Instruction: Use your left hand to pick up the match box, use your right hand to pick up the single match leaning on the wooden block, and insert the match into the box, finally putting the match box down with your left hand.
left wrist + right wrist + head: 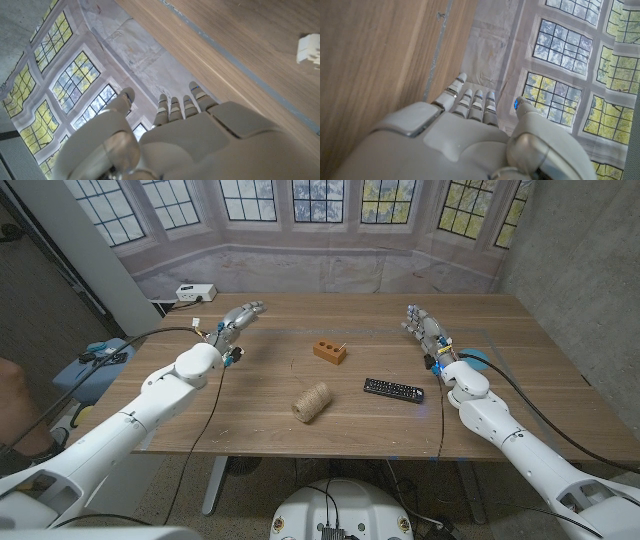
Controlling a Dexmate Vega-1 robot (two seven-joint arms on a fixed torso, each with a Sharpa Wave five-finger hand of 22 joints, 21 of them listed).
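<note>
A small orange-brown wooden block (328, 351) sits at the table's middle, with a thin match (342, 343) leaning on its right end. A long flat black remote control with pale markings (393, 390) lies to the block's right, nearer the front. My left hand (238, 320) hovers at the far left of the table, fingers apart and stretched out, holding nothing; its back (200, 135) faces the wrist camera. My right hand (424, 330) stands at the far right, fingers apart and empty; its back (455, 135) fills the lower part of its wrist view.
A roll of twine (312, 402) lies in front of the block. A small white device (195, 292) with a cable sits beyond the table's far left corner. Black cables run along both arms.
</note>
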